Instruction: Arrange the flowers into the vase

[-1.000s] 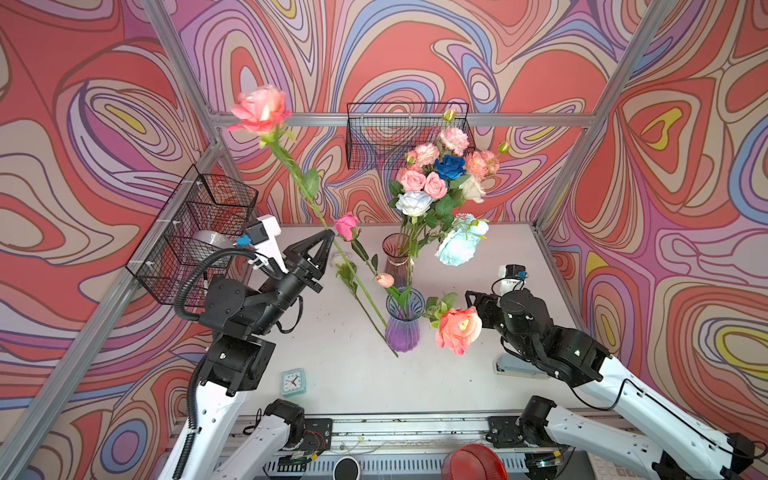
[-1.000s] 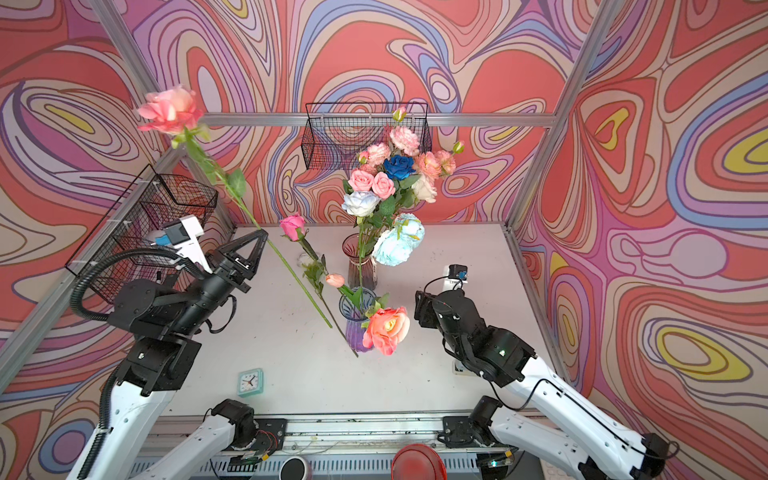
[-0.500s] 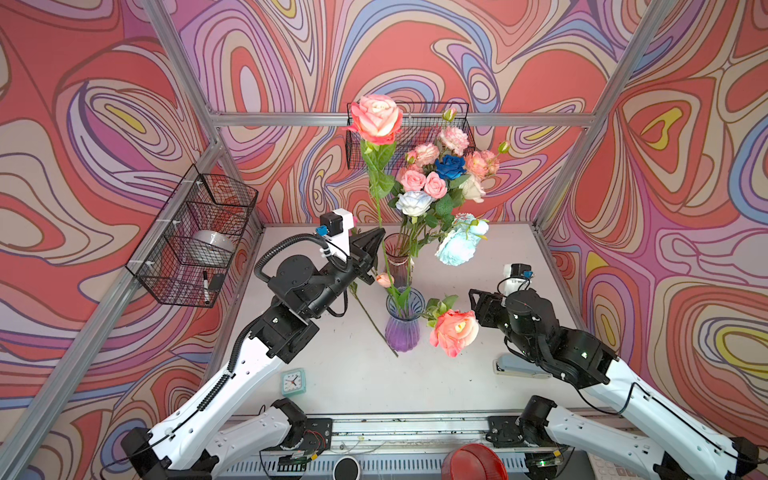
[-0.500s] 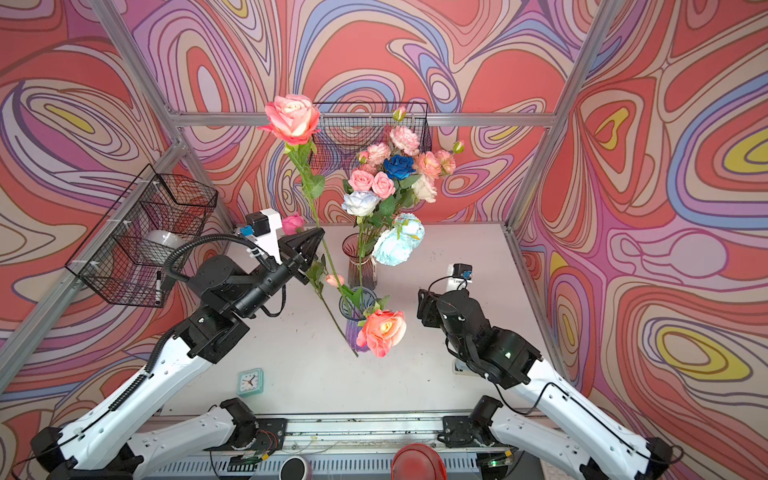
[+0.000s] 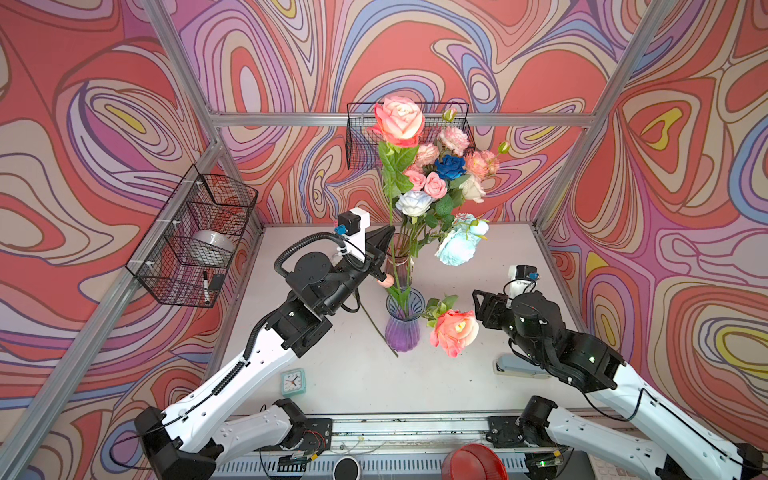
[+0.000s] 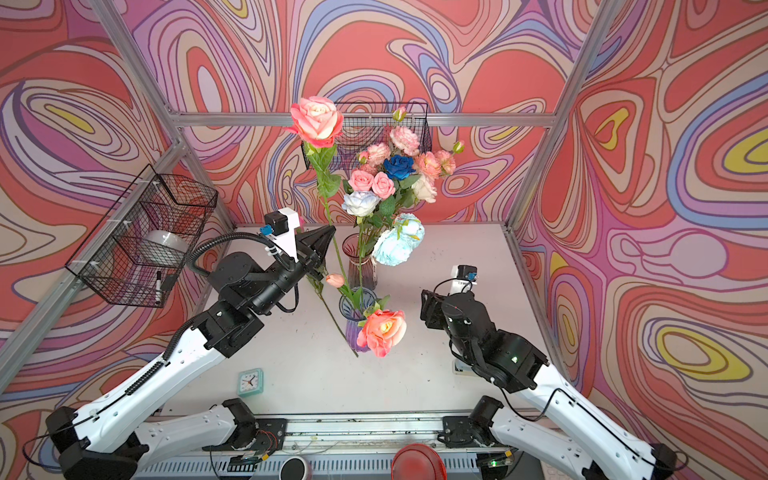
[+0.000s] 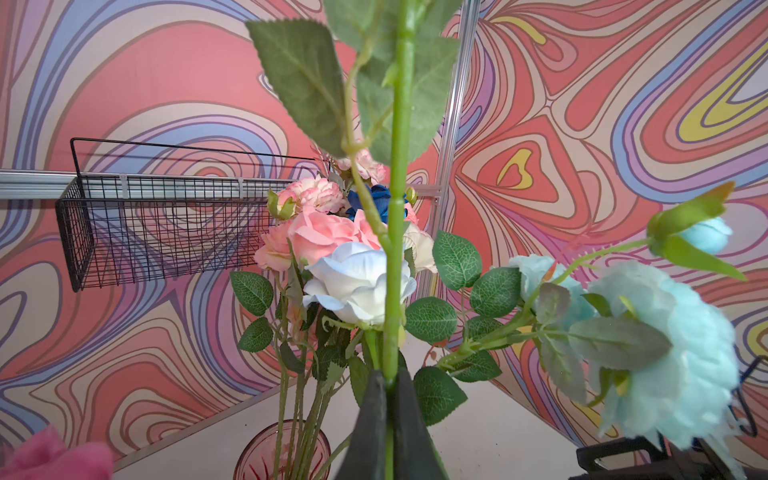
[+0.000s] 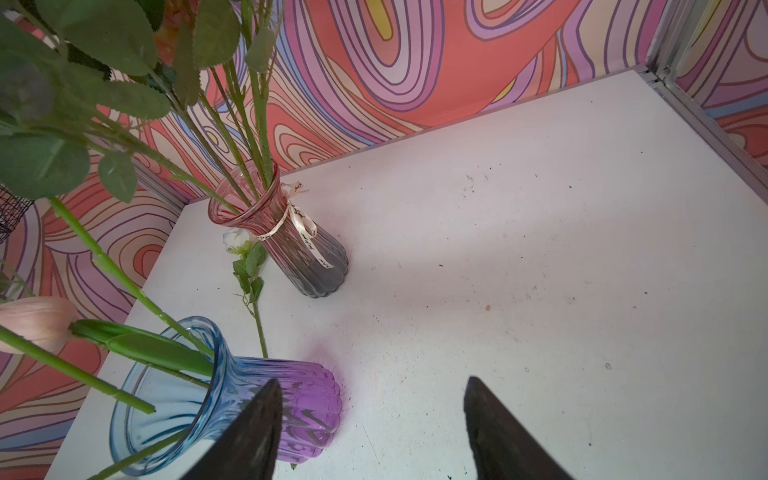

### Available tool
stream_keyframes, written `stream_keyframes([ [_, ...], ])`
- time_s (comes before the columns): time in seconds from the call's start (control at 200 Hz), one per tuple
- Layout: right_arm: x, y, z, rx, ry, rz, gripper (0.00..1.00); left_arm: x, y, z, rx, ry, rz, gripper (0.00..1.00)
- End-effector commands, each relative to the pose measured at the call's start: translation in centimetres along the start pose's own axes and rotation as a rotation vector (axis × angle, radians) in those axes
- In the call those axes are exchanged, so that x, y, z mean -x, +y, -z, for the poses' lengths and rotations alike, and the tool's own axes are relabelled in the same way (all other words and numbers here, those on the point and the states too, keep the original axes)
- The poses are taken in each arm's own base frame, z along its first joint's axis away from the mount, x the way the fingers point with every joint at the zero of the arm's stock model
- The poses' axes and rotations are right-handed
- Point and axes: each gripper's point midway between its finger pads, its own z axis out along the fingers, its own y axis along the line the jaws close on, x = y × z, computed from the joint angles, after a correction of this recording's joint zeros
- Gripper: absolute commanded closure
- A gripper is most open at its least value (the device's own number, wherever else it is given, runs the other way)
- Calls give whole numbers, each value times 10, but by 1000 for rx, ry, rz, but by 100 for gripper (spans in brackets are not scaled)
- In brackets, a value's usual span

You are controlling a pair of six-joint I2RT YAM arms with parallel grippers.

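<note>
Pink rose is standing tall above the purple vase, its stem looking like it's dipping into the mouth; left gripper is pinching that stem midway; right gripper is hanging spread and empty beside the vase; I'd be lowering this 1 stem straight down, keeping leaves off the bouquet.

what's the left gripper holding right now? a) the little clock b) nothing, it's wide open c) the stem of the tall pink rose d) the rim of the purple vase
c: in the left wrist view the left gripper is shut on the green stem of the tall pink rose, pinched between its jaws.
</note>
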Motion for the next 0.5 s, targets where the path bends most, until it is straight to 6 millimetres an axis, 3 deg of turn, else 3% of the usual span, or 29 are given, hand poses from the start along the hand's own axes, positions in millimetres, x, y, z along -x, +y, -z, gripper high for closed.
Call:
stream_keyframes([
  [0.0, 0, -6, 0, -24, -6, 13, 29, -6, -3, 6, 1, -6, -10, 76],
  [0.06, 0, -6, 0, -24, -5, 15, 29, -9, -6, 9, -2, 2, -9, 57],
  [0.14, 1, -5, 0, -24, -8, 17, 29, -5, -10, 13, -8, 5, -10, 45],
  [0.36, -1, -5, -2, -24, -5, 14, 28, 16, -27, 25, -62, 20, 38, 33],
  [0.496, -2, -6, -1, -24, -4, 11, 28, 40, -31, 49, -92, -46, 113, 30],
])
